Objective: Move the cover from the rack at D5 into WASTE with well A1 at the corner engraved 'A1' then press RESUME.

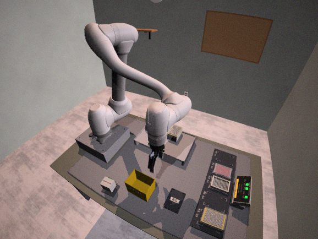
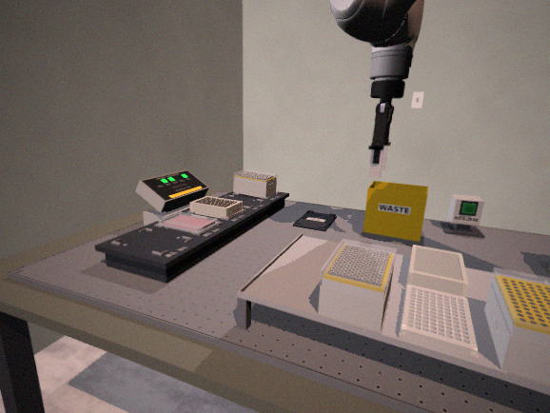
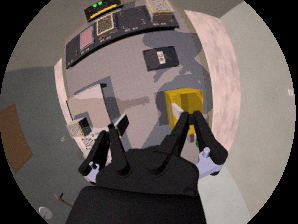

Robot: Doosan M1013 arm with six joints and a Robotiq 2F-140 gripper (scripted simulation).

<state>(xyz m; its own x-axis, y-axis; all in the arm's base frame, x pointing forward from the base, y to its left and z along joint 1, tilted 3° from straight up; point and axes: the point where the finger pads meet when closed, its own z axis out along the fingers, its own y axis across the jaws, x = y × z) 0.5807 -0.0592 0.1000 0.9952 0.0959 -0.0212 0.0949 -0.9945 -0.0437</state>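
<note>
Pincer (image 2: 379, 159) hangs above the tabletop (image 2: 200, 304), fingers pointing straight down, just over the near rim of the yellow bin WASTE (image 2: 396, 210) in the exterior view; in the top view it sits beside the bin's far corner (image 1: 140, 184), toward the raised shelf (image 1: 176, 150). Fingers stand partly apart with nothing between them; the wrist view shows both fingers spread, bare gap between, the yellow bin mouth (image 3: 182, 106) below the right one. Tip rack at D5 (image 1: 213, 218) sits at the near end of the black deck (image 1: 204, 198) in the top view, well apart from the pincer, with the RG nest (image 1: 174, 200) between bin and deck. Rack's long axis runs across the deck strip, yellow-framed top facing up. In the exterior view the same rack (image 2: 255, 184) shows at the deck's far end, standing level as far as can be seen; whether a clear cover lies on it cannot be told at this size. Pink plate (image 1: 222, 170) and ribbed reservoir (image 1: 220, 183) occupy the deck's middle positions, beside the panel (image 1: 242, 190) with green lights. RESUME key (image 2: 465, 208) stands on its post just beyond the bin.
</note>
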